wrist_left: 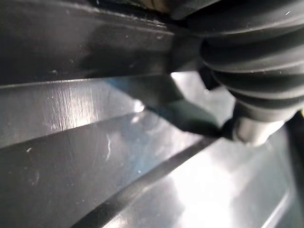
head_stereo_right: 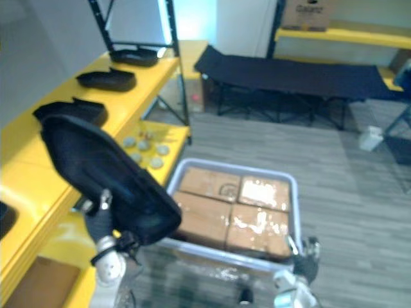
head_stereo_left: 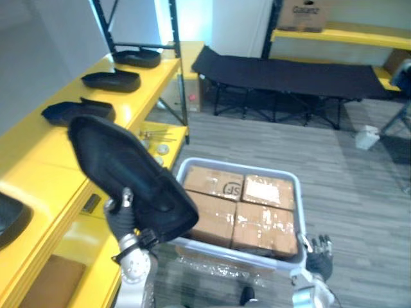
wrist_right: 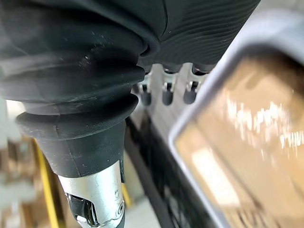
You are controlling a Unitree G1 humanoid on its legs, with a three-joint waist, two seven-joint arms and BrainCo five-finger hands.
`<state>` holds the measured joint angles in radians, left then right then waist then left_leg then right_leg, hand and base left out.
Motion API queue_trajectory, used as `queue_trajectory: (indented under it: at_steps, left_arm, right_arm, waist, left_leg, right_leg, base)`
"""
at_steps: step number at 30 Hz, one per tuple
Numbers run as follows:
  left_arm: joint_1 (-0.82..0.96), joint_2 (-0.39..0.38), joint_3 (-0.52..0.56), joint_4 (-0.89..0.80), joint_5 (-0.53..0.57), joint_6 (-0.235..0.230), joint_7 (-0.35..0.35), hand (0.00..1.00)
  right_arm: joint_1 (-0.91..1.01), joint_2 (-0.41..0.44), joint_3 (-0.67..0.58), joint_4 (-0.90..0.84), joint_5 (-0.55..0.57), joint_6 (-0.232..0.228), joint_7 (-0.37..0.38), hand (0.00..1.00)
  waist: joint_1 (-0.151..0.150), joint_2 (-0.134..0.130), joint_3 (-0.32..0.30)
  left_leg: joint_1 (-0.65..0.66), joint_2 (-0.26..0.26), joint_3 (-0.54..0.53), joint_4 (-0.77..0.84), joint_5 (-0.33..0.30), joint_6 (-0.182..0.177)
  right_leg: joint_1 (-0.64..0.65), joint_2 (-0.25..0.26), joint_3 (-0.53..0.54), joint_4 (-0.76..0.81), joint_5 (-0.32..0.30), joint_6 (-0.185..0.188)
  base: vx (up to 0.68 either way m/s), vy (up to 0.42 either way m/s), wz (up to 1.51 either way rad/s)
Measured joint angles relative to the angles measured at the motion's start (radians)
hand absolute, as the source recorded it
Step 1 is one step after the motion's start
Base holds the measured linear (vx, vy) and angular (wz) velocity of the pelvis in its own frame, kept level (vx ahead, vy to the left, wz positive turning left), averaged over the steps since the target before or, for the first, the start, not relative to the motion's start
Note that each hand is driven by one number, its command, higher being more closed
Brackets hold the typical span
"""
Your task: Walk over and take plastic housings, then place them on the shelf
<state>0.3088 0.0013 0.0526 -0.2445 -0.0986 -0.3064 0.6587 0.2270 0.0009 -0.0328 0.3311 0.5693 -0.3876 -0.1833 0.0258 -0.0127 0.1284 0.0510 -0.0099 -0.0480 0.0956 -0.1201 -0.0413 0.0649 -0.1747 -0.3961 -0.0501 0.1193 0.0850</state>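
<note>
My left hand (head_stereo_left: 121,217) is raised at the lower left, its fingers curled round the lower end of a large black plastic housing (head_stereo_left: 131,173). The housing tilts up and to the left, over the front edge of the yellow shelf (head_stereo_left: 45,168). Its glossy dark surface (wrist_left: 95,156) shows close up in the left wrist view. Three more black housings (head_stereo_left: 78,112) (head_stereo_left: 111,80) (head_stereo_left: 137,58) lie in a row along the shelf's top. Part of another housing (head_stereo_left: 9,219) lies at the near left. My right hand (head_stereo_left: 319,253) hangs low with relaxed fingers (wrist_right: 164,95), empty, beside the grey tote (head_stereo_left: 237,165).
The grey tote holds several taped cardboard boxes (head_stereo_left: 247,205) right in front of me. Small round parts (head_stereo_right: 144,151) lie on the lower yellow shelf. A black folding cot (head_stereo_left: 289,74) stands across the back, with a white container (head_stereo_left: 367,136) on the floor at the right.
</note>
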Motion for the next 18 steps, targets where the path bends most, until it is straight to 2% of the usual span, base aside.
queue_trajectory:
  at_steps: [5, 6, 8, 13, 18]
  left_arm:
    - [0.074, -0.052, 0.106, -0.094, -0.001, -0.019, 0.025, 1.00]
    - [0.098, -0.062, 0.133, -0.112, -0.002, -0.024, 0.029, 1.00]
    - [0.127, -0.070, 0.168, -0.132, -0.005, -0.029, 0.033, 1.00]
    - [0.166, -0.110, 0.212, -0.137, -0.024, -0.045, 0.028, 1.00]
    - [0.161, -0.108, 0.210, -0.138, -0.049, -0.080, -0.023, 1.00]
  right_arm:
    - [-0.103, -0.008, 0.080, 0.036, -0.077, 0.000, 0.033, 0.00]
    - [-0.123, -0.007, 0.102, 0.036, -0.099, 0.000, 0.033, 0.00]
    - [-0.152, -0.007, 0.136, 0.036, -0.117, 0.000, 0.040, 0.00]
    - [-0.173, -0.008, 0.164, 0.033, -0.116, 0.001, 0.051, 0.00]
    - [-0.176, -0.007, 0.175, 0.033, -0.116, 0.019, 0.046, 0.00]
  waist:
    - [0.063, 0.006, 0.011]
    - [0.083, 0.003, 0.014]
    - [0.100, -0.005, 0.020]
    - [0.116, -0.019, 0.029]
    - [0.123, -0.026, 0.035]
  left_leg:
    - [-0.004, -0.020, -0.075, 0.000, 0.012, 0.004]
    - [-0.004, -0.023, -0.081, 0.000, 0.012, 0.004]
    - [-0.011, -0.025, -0.096, 0.001, 0.012, 0.005]
    - [-0.018, -0.037, -0.129, 0.001, 0.014, 0.006]
    - [-0.018, -0.039, -0.131, 0.006, 0.014, 0.008]
  right_leg:
    - [0.042, -0.019, -0.080, 0.000, -0.014, 0.012]
    - [0.046, -0.021, -0.091, 0.001, -0.018, 0.014]
    - [0.050, -0.023, -0.105, 0.001, -0.021, 0.015]
    - [0.061, -0.035, -0.139, 0.015, -0.039, 0.016]
    - [0.061, -0.038, -0.146, 0.023, -0.042, 0.015]
  base:
    - [0.02, 0.013, 0.51]
    - [0.01, 0.027, 0.39]
    - [0.00, 0.020, 0.28]
    - [0.01, 0.020, 0.20]
    - [0.01, 0.010, 0.04]
